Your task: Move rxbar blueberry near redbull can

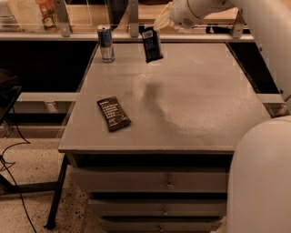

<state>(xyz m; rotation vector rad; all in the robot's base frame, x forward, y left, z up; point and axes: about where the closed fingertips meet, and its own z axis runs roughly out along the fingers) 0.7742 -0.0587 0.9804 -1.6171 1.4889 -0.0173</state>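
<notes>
I see my gripper (158, 25) up at the back of the table (195, 104). The white arm (204, 8) comes in from the top right. The gripper pinches the top end of the rxbar blueberry (151, 45), so the hand is closed on the bar. The bar hangs down, nearly upright, a bit tilted. It's dark blue w/ a pale patch near the top. It's up in the air, not on the table. Its soft dark shadow (152, 93) lies on the tabletop below it.

The redbull can (106, 43) stands upright at the back left corner of the table. The bar is near it, to the right of it in my view. They're not touching & there's a gap btwn them.

Another bar (113, 113), black-brown w/ white text lines, lies flat near the front left of the table. It's well apart from the can & the gripper.

Under the tabletop I see drawers (150, 179) w/ small knobs. A big white robot part (259, 177) fills the bottom right of my view. Black cables (11, 175) lie on the floor at the left. Behind the table there's a shelf (82, 35) w/ metal posts.
</notes>
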